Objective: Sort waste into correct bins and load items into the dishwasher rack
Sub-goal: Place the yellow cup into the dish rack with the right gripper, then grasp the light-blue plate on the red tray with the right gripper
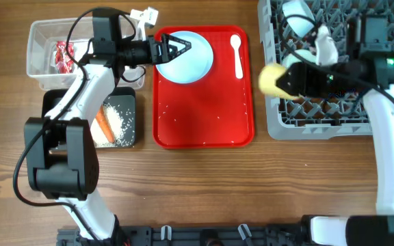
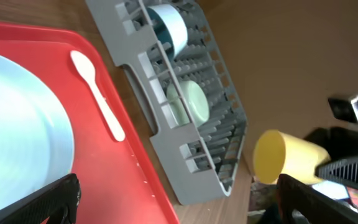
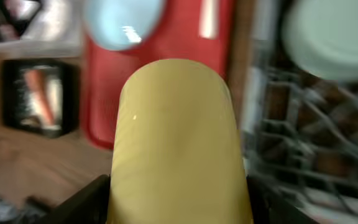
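The right jaws (image 1: 283, 78) are clamped across the wall of the yellow cup (image 3: 176, 143), which hangs in the air over the left edge of the dishwasher rack (image 1: 320, 117), not yet set among the pegs. The cup is held at a tilt, its long axis sloping steeply down and pointing away from the wrist toward the red tray (image 1: 204, 116). The end facing the tray looks like the open mouth, though the right wrist view is too blurred to be sure. It is probably light, stiff, smooth plastic: easy to carry but apt to slip or roll, so a hold across the middle of the wall suits it.

Further left, the left jaws (image 1: 182, 48) stand wide apart and empty well above the pale blue plate (image 1: 195, 67), which lies flat on the tray beside the white spoon (image 1: 237, 55). The spoon's handle points toward the robot. Beyond the cup, a mint bowl (image 2: 188, 102) and a blue bowl (image 2: 166, 28) already stand in the rack
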You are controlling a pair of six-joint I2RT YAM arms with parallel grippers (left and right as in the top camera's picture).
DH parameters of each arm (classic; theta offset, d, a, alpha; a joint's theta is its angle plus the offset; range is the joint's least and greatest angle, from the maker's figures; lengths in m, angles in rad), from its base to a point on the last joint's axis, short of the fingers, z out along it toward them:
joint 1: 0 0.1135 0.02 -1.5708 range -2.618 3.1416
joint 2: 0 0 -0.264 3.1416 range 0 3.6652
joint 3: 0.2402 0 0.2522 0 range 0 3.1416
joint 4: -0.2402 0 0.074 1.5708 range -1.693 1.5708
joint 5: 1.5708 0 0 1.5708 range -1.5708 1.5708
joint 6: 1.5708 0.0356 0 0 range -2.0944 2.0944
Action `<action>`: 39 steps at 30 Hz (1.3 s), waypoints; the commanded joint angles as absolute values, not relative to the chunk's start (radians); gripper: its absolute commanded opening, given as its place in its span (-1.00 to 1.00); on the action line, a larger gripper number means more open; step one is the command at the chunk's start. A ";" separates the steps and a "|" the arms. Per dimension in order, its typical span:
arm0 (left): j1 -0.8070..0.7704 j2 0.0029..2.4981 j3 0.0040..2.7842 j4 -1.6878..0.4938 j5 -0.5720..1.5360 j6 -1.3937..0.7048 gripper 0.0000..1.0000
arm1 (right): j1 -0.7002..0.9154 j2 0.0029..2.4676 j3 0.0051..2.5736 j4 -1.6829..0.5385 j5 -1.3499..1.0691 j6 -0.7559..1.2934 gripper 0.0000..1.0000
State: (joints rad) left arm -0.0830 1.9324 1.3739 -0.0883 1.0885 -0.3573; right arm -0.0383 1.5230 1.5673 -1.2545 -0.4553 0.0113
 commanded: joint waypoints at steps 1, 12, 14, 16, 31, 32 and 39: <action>-0.082 1.913 1.386 -0.086 1.063 -0.348 1.00 | -0.041 1.519 1.575 -1.311 -0.120 0.114 -0.22; -0.082 1.913 1.386 -0.086 1.063 -0.348 1.00 | -0.041 1.716 1.545 -1.370 0.019 0.149 -0.22; -0.082 1.913 1.386 -0.086 1.063 -0.348 1.00 | -0.041 1.759 1.545 -1.374 0.014 0.133 -0.20; -0.082 1.913 1.386 -0.086 1.063 -0.348 1.00 | -0.041 1.781 1.545 -1.358 0.006 0.131 0.42; -0.082 1.913 1.386 -0.086 1.063 -0.348 1.00 | 0.085 1.788 1.812 -1.070 -0.389 0.082 0.91; -0.082 1.913 1.386 -0.086 1.064 -0.348 1.00 | 0.103 1.793 1.811 -1.031 -0.409 0.083 0.91; -0.039 1.876 1.407 -0.098 1.030 -0.469 0.99 | 0.271 1.956 1.803 -0.746 -0.334 0.233 0.98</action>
State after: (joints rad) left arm -0.0811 1.9320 1.3739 -0.0860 1.0443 -0.3851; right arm 0.2401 1.8538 1.7924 -0.7799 -0.3466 0.1890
